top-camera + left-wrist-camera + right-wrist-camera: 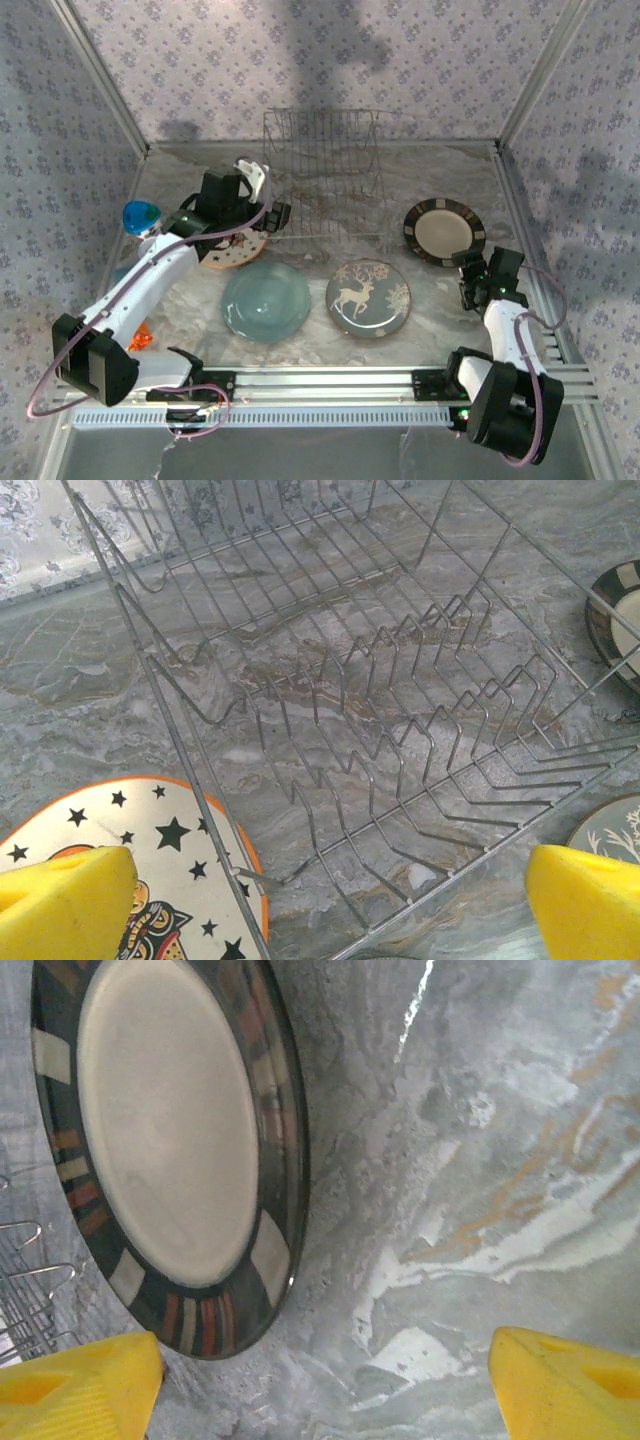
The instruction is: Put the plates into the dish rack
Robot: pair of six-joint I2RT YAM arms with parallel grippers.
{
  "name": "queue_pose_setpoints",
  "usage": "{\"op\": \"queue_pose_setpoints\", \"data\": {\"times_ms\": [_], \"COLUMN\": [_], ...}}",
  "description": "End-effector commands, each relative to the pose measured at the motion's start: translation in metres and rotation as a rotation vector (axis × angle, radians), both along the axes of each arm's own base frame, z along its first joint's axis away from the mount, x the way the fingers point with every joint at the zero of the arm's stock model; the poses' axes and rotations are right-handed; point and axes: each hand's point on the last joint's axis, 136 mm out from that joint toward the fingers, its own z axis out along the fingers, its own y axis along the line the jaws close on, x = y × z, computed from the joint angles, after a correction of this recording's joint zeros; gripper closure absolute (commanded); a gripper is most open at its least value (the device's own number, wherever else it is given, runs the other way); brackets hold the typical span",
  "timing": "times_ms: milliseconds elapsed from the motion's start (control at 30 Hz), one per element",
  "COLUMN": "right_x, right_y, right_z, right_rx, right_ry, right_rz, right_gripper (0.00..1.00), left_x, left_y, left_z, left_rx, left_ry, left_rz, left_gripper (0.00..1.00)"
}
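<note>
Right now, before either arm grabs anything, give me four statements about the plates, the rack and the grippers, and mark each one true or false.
1. The dish rack holds no plates. True.
2. The teal plate stands upright in the rack. False: it lies flat in front of the rack, left of the deer plate.
3. The left gripper is shut on the star plate. False: its jaws stand open and empty, and the plate lies flat at the rack's corner.
4. The right gripper is open, close to the dark-rimmed plate. True.
</note>
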Motion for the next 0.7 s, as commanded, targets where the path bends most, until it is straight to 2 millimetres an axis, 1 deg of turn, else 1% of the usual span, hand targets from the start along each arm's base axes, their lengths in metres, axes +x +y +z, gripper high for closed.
{"op": "queue_pose_setpoints", "data": {"times_ms": [0, 133, 267, 433, 533, 600, 667], "right_x": [0.018, 0.030, 0.036, 0.042, 0.048, 0.051, 0.052], "right_y": [0.004, 0.002, 0.000, -0.004, -0.005, -0.007, -0.008], "right_z": [0.013, 0.019, 0.013, 0.012, 0.015, 0.014, 0.010], "right_rx": [0.028, 0.028, 0.045, 0.048, 0.051, 0.057, 0.067], "right_ry": [-0.110, -0.148, -0.133, -0.145, -0.166, -0.170, -0.157], "right_rz": [0.074, 0.097, 0.100, 0.088, 0.098, 0.099, 0.096], "right_gripper": [0.16, 0.19, 0.22, 0.23, 0.24, 0.26, 0.27], "left_x": [0.001, -0.003, -0.006, -0.006, -0.007, -0.006, -0.006], "left_y": [-0.002, -0.011, -0.018, -0.017, -0.016, -0.016, -0.016], "left_z": [0.013, 0.011, 0.008, 0.009, 0.011, 0.011, 0.010], "left_rx": [-0.001, -0.006, 0.000, 0.003, 0.005, 0.006, 0.004], "left_ry": [-0.052, -0.044, -0.035, -0.041, -0.045, -0.046, -0.044], "left_rz": [0.001, -0.025, -0.045, -0.043, -0.041, -0.038, -0.039], "left_gripper": [0.00, 0.01, 0.00, 0.01, 0.00, 0.01, 0.01]}}
